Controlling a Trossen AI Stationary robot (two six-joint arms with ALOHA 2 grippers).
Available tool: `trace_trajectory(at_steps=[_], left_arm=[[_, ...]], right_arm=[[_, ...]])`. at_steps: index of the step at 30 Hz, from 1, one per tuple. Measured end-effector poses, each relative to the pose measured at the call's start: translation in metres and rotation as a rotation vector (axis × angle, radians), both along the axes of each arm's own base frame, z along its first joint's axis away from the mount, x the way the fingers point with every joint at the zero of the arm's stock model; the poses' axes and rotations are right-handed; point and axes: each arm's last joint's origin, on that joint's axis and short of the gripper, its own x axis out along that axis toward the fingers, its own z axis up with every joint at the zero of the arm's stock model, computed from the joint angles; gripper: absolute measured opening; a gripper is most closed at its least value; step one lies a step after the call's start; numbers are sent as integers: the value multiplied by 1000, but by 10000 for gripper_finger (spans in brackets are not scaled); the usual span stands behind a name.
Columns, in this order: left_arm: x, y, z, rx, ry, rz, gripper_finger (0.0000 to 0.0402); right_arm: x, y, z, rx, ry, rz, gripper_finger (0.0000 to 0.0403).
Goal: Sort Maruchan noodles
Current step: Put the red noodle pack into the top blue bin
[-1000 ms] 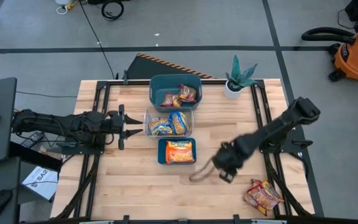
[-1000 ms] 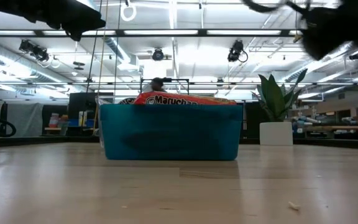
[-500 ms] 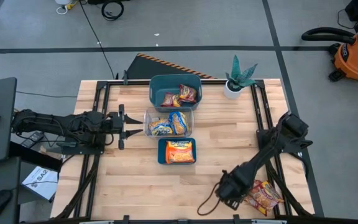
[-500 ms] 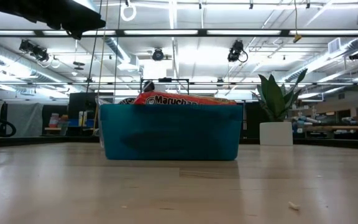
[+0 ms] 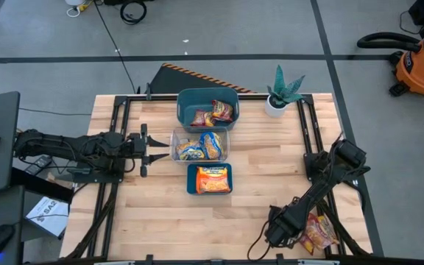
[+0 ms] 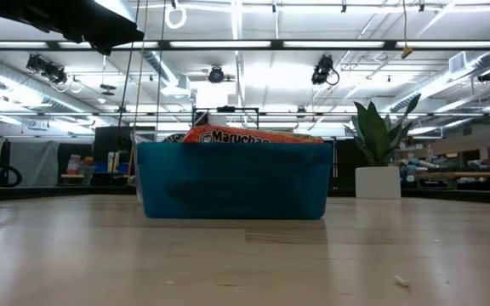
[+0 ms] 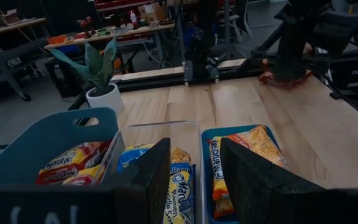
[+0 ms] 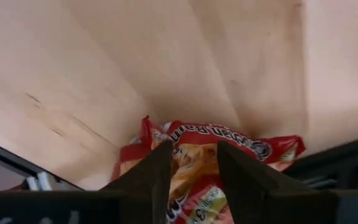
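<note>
Red noodle packets [image 5: 314, 230] at table corner, right gripper [image 5: 288, 223] open just over them; left gripper [image 5: 153, 149] open.

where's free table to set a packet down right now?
Bare wood lies between the three bins and the right gripper, and left of the orange-packet bin along the near edge. Crowded: the bin column and the near-right corner, where the red packets lie under the right gripper. Left gripper waits beside the clear bin.

Maruchan noodles [image 5: 201, 145] binned, two packets [image 5: 316, 230] loose
</note>
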Motion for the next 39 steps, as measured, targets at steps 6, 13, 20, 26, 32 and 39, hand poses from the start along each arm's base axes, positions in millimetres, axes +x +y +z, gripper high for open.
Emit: trace_trajectory(at_steps=[6,13,20,26,32,39], left_arm=[[0,0,0,0,3,0,146],[0,0,-2,1,17,0,146],[0,0,-2,-15,21,2,146],[-1,0,-4,-14,35,3,146],[-1,0,-4,-14,35,3,146],[-1,0,-3,-13,35,3,146]], right_arm=[[1,-8,8,21,3,51,119],[7,-4,7,52,-64,53,105],[8,3,6,104,-130,105,105],[-4,6,-3,86,-155,193,103],[-8,8,-7,108,-178,288,82],[0,3,-7,112,-192,277,11]])
